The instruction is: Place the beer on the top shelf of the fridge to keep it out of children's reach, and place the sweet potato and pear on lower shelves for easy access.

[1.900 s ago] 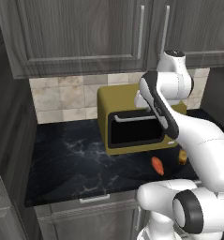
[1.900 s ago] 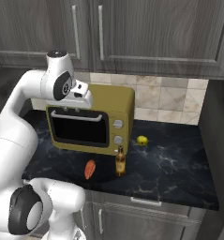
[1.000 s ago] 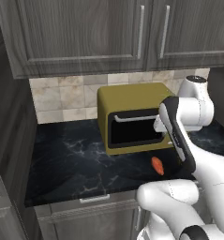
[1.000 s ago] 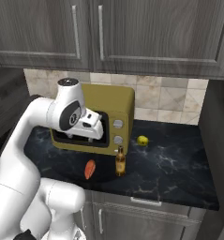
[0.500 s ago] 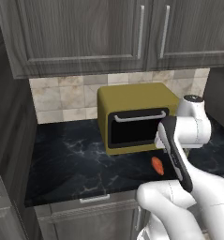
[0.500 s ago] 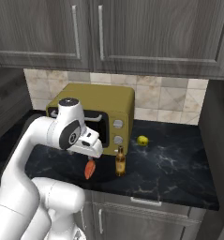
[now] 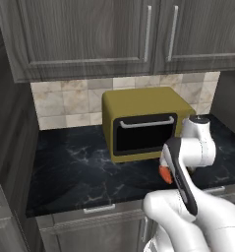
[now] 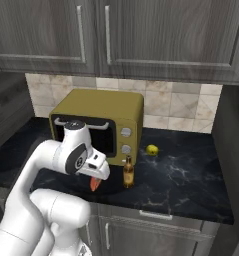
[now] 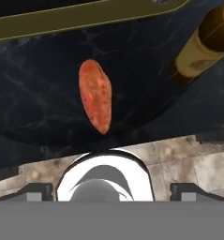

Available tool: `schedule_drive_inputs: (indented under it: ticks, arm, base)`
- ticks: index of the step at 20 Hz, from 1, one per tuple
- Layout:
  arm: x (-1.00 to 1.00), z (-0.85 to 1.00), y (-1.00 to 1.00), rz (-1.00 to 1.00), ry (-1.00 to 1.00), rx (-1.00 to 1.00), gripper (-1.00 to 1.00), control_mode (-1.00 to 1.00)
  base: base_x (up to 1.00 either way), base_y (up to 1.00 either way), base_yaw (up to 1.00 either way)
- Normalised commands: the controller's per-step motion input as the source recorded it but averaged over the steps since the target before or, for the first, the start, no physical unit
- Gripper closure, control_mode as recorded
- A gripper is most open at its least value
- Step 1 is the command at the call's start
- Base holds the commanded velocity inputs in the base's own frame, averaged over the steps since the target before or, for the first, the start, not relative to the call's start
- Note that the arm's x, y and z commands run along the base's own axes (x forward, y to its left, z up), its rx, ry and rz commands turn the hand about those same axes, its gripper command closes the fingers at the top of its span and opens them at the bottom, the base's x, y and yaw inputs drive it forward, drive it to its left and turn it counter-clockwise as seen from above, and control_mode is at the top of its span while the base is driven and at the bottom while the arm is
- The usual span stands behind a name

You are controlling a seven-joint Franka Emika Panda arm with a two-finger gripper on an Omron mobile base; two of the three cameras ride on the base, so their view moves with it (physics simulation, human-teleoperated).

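On the dark marble counter (image 9: 33,117), near its front edge, the sweet potato (image 9: 95,95) lies flat with its long axis running up and down the hand view — one blunt end toward the olive toaster oven (image 9: 85,16), the narrower tip toward the counter's front edge. It sits straight ahead of the hand's camera, apart from the hand, and nothing touches it. The fingertips themselves are visible at the bottom left and right of the hand view, so the fingers stand wide apart. To the right of the tuber stands the beer (image 9: 202,44), upright, well apart from it. From the right base view the hand hangs low over the sweet potato (image 8: 94,183), with the beer (image 8: 128,172) just beside the oven's (image 8: 98,122) corner and the pear (image 8: 151,149) farther back — near the oven's side.
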Motion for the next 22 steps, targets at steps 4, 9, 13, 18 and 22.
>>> schedule_drive_inputs:
  ticks: [4, 9, 13, 18, 22]
  arm:
    - [0.14, -0.38, 0.0, 0.0, 0.0, 0.0, -1.0, -1.0]
    - [0.17, -0.33, 0.0, 0.0, 0.0, 0.0, -1.0, -1.0]
    - [0.19, -0.21, 0.0, 0.0, 0.0, 0.0, -1.0, -1.0]
    - [0.2, -0.19, 0.0, 0.0, 0.0, 0.0, -1.0, -1.0]
    - [0.19, -0.27, 0.04, 0.0, 0.0, 0.0, -1.0, -1.0]
  base:
    - [0.0, 0.0, 0.0]
    - [0.0, 0.0, 0.0]
    - [0.0, 0.0, 0.0]
    - [0.0, 0.0, 0.0]
    - [0.0, 0.0, 0.0]
